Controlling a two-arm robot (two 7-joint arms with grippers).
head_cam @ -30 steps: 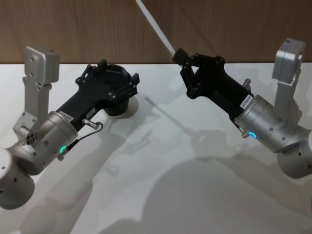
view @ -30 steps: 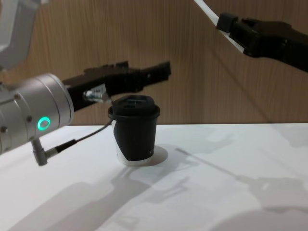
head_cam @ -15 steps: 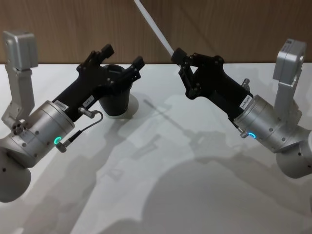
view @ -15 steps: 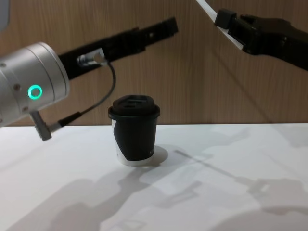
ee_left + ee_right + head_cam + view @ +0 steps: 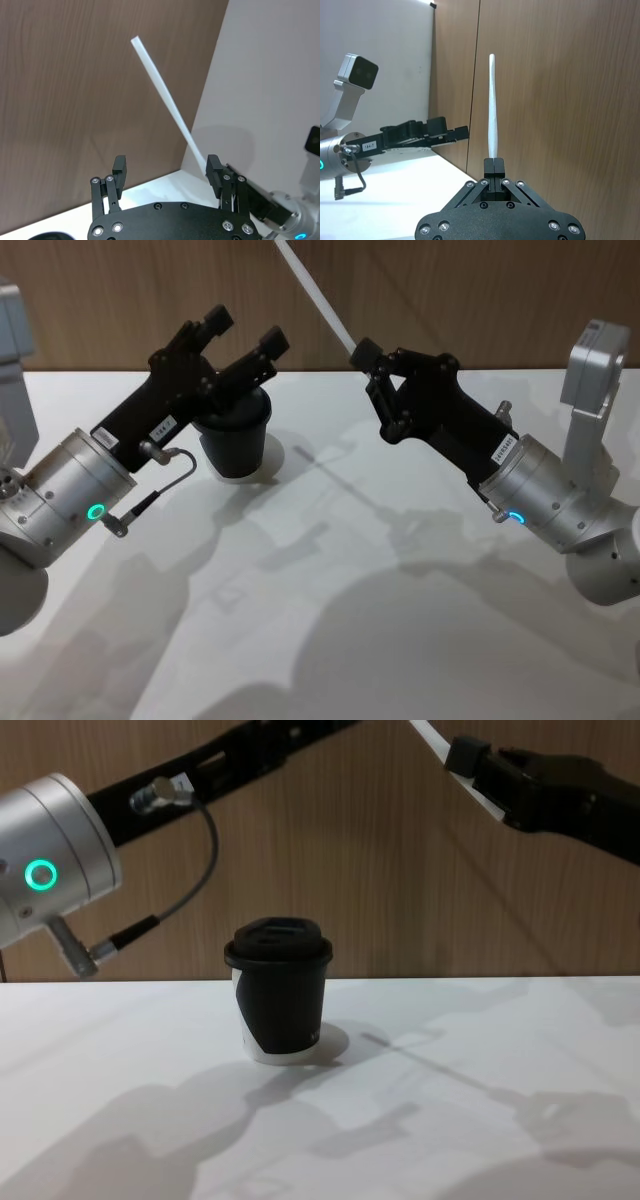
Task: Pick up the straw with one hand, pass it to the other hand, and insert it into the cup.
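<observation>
The left gripper (image 5: pixel 244 332) is up in the air on the left side, above the cup (image 5: pixel 236 448). Its two fingers (image 5: pixel 119 169) are spread wide apart and hold nothing. In the chest view its arm slants up high and runs off the top edge. That leaves a lot of open air between it and the cup's lid (image 5: pixel 279 940).

The cup stands upright on the white table (image 5: pixel 330 600). It is near the back edge, close to the brown wooden wall (image 5: pixel 380 870). Its black lid is on. The table spreads wide in front of the cup and to its right, with grey shadows on it.

A bit more to the right is the straw (image 5: pixel 318 298). It is up in the air and tilted. Its top end leans toward the left and runs off the top edge of the head view. There is a gap of open air between the left gripper's fingertips and the straw, so they do not touch. In the left wrist view the straw shows past the spread fingers, in front of the wall.

On the right is the right gripper (image 5: pixel 364 353). Its fingers are pressed together on the lower end of the straw and hold it tight. It is well above the table and well apart from the cup, and in the chest view it is higher than the lid. Its silver wrist (image 5: pixel 535 502), with a small light on it, sits near the right edge.
</observation>
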